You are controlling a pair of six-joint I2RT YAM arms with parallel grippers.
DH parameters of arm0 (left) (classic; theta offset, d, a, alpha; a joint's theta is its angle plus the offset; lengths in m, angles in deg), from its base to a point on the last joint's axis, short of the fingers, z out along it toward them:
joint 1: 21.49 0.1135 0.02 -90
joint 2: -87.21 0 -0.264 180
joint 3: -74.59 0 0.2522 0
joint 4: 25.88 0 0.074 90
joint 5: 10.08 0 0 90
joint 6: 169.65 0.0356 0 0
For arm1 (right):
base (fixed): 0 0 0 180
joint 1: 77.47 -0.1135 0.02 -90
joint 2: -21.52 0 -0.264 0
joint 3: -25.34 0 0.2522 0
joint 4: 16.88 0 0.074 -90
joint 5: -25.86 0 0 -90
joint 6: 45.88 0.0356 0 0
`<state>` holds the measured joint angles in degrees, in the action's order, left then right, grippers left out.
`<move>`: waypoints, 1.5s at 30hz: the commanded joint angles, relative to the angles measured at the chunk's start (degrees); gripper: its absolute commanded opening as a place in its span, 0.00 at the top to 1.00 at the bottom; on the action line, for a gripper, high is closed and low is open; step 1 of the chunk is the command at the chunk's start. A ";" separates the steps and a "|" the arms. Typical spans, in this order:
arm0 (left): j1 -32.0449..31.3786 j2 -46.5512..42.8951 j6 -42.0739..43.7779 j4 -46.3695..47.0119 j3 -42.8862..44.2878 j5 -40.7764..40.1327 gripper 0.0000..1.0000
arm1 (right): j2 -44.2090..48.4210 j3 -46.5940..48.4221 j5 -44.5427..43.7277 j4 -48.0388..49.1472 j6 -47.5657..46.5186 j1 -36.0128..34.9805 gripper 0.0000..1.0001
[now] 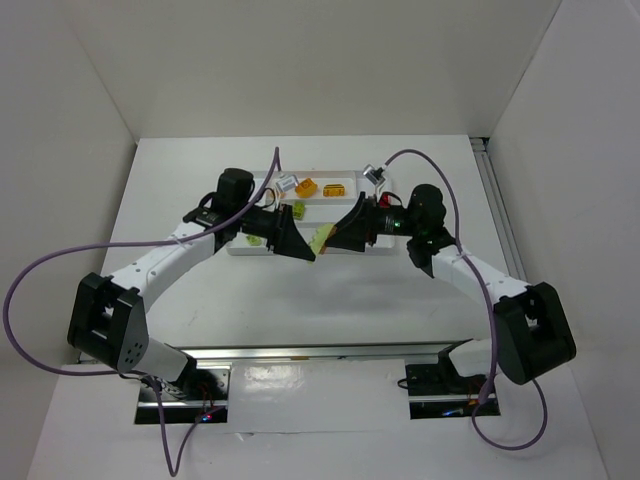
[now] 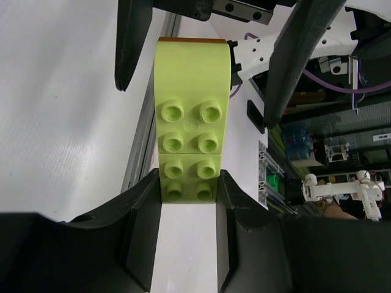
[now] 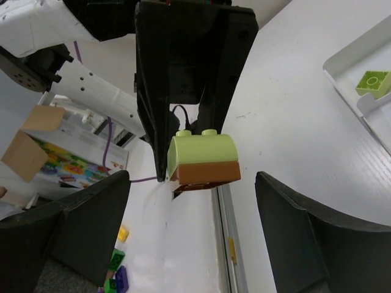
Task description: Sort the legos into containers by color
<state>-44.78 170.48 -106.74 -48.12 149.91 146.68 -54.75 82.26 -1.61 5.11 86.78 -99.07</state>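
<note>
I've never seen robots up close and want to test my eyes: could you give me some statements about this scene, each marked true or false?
1. The left gripper clamps a light green brick. True.
2. The right gripper is shut on that brick. False: its jaws stand wide open, one on either side of it.
3. An orange-brown brick is stuck to the held brick. True.
4. The white tray holds only yellow bricks. False: a loose green brick lies in it.

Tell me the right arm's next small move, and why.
Probably close the right gripper on the orange brick: its open fingers sit either side of it while the left gripper clamps the light green bricks, so the colours could be pulled apart.
</note>
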 commanded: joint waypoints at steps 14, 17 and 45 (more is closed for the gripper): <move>-0.62 -1.97 3.10 0.21 0.40 1.53 1.00 | -0.82 1.23 -2.92 6.66 1.76 -1.51 0.76; 1.30 -2.49 5.28 -2.51 1.54 0.91 1.00 | 2.69 1.23 -8.89 -5.10 -5.26 -0.89 0.80; 14.68 21.05 -4.02 -20.18 17.53 -59.28 1.00 | 12.72 5.01 -45.82 -43.39 -19.01 0.86 0.84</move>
<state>-29.58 189.97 -108.58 -67.50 162.59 92.87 -42.34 84.49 -44.41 -35.20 69.92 -98.44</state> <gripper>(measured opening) 0.455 0.448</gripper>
